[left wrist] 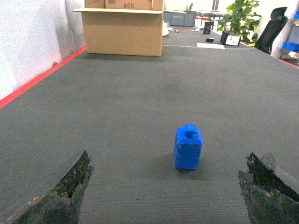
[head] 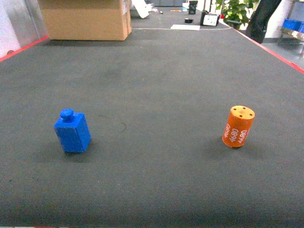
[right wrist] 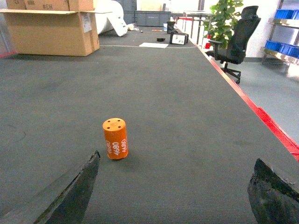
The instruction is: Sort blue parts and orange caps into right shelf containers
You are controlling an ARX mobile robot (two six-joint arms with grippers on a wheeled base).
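While both claws are spread wide, nothing is held or touched by either. In the left wrist view, the left gripper (left wrist: pixel 166 196) is seen with its two worn dark fingers (left wrist: pixel 65 191) far apart at the lower corners, and the blue part (left wrist: pixel 188 147) stands upright on the dark grey mat (left wrist: pixel 140 93) ahead of the gap, well apart from both fingers. In the right wrist view, the right gripper (right wrist: pixel 173 193) is likewise released, and the orange cap (right wrist: pixel 115 138), marked 4680, stands upright ahead of its left finger, untouched. In the head view, the two parts are placed well apart, with a cardboard box (head: pixel 85 19) set at the far left. Blue crates (right wrist: pixel 285 46) on a rack are glimpsed at far right.
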